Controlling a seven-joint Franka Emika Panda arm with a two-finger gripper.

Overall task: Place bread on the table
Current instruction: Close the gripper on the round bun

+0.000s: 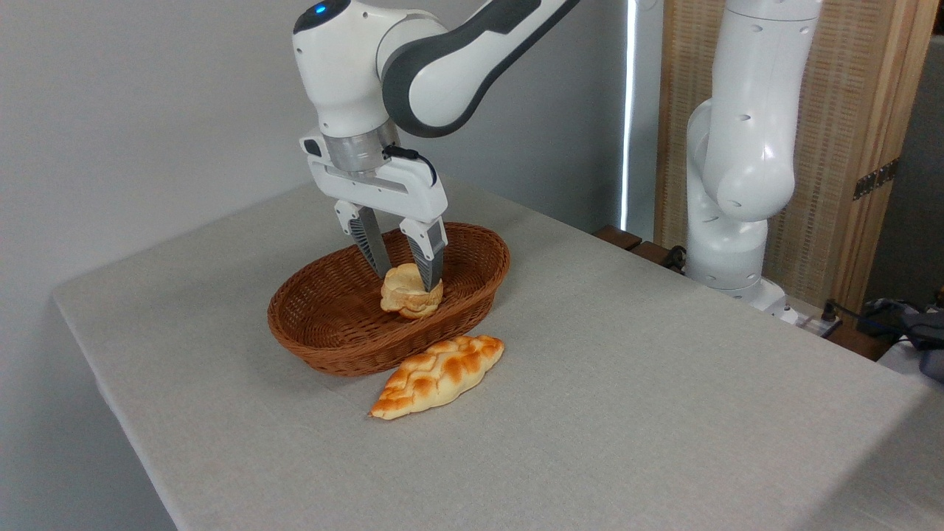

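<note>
Table (664,413) w/ grey-beige cloth is filling most of the view; its near-left and right corners are running out of frame, so the full outline isn't showing. On the left half a brown wicker basket (324,324) is sitting on the cloth. Inside it the bread (408,293), a small pale-golden bun, is sitting tilted, between the gripper (407,274) fingers; jaws are standing wide open, around the bun, not clamped on it. The near rim and the bun's own shadow are hiding the underside. Right finger is covering part of the bun's upper right. Just in front of the basket, touching or almost touching its near wall, a braided orange-brown loaf (439,375) is lying on the cloth, pointing toward the lower left. Arm's upper links are running out past the top edge. Farther right, the arm's white base column (737,169) is standing at the table's far side, top cut off. No readable writing or labels anywhere
</note>
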